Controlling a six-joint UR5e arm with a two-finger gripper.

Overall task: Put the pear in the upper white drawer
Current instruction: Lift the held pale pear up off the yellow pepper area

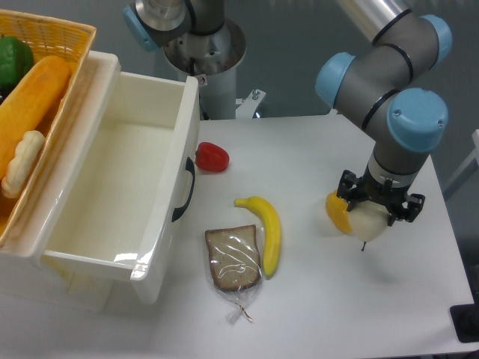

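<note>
Hanging straight down from the wrist at the right side of the table, the gripper (372, 212) has its two dark fingers set on either side of the pear (367, 223), which sits directly beneath it with its thin stem pointing down and slightly toward the camera. The fingers look clenched on the fruit's upper half, and the pear is lifted clear of the table. Well below it on the table, slightly to the left, is a yellow bell pepper (337, 212). The relation that matters next is sideways: the upper white drawer (78, 258) lies well apart, far to the left across the table, pulled open with its mouth facing up and its long axis running away from the camera. Its walls are glossy, hard white plastic, deep and straight, with a dark curved handle (185, 191) on the front facing the arm. Between pear and drawer lie a banana (268, 230), a bagged slice of bread (235, 258) in crinkled clear wrap, and a red pepper (212, 157) near the handle. The pear is smooth, matte, pale and rounded, so it could likely slip in a narrow pinch. A yellow wicker basket (60, 34) sits to the left of the drawer.
</note>
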